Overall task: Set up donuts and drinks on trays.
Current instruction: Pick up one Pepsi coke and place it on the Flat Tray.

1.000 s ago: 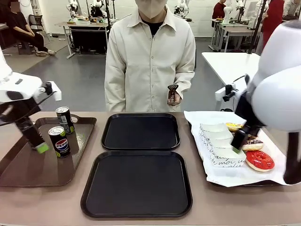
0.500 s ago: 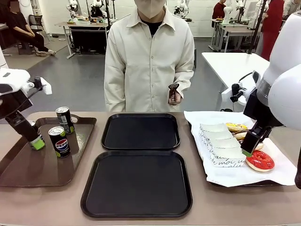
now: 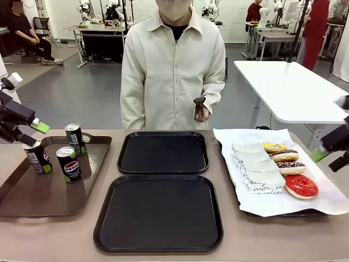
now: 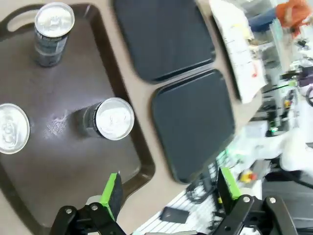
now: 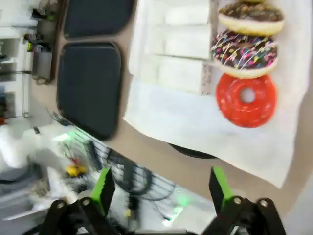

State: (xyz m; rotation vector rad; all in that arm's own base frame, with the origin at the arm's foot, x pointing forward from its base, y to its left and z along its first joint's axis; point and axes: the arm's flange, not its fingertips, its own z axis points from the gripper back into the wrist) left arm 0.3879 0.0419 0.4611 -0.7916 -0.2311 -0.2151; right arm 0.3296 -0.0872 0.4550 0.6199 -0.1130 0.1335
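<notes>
Currently, on the counter (image 3: 54, 234), setup reads as not begun. Both target trays sit mid-counter, bare: near black tray (image 3: 160, 213) and far black tray (image 3: 163, 153), one just behind the other. Brown tray (image 3: 49, 196), at the robot's left, holds all three drinks upright: Pepsi can (image 3: 68, 164), dark can (image 3: 74, 138) behind it, second dark can (image 3: 38, 158) toward the outer rim. White paper (image 3: 272, 204), on the right, carries a stack of paper sleeves (image 3: 256, 166) and, beside it, a row of four: yellow donut (image 3: 272, 147), chocolate donut (image 3: 284, 155), sprinkled donut (image 3: 290, 167), red donut (image 3: 301, 186). Left end effector (image 4: 170, 188) hangs above the brown tray, fingers spread, holding nothing. Right end effector (image 5: 160, 188) hangs above the paper's outer side, fingers likewise apart and empty. Left to do, by my reading: every can and every donut needs moving onto the black trays.
</notes>
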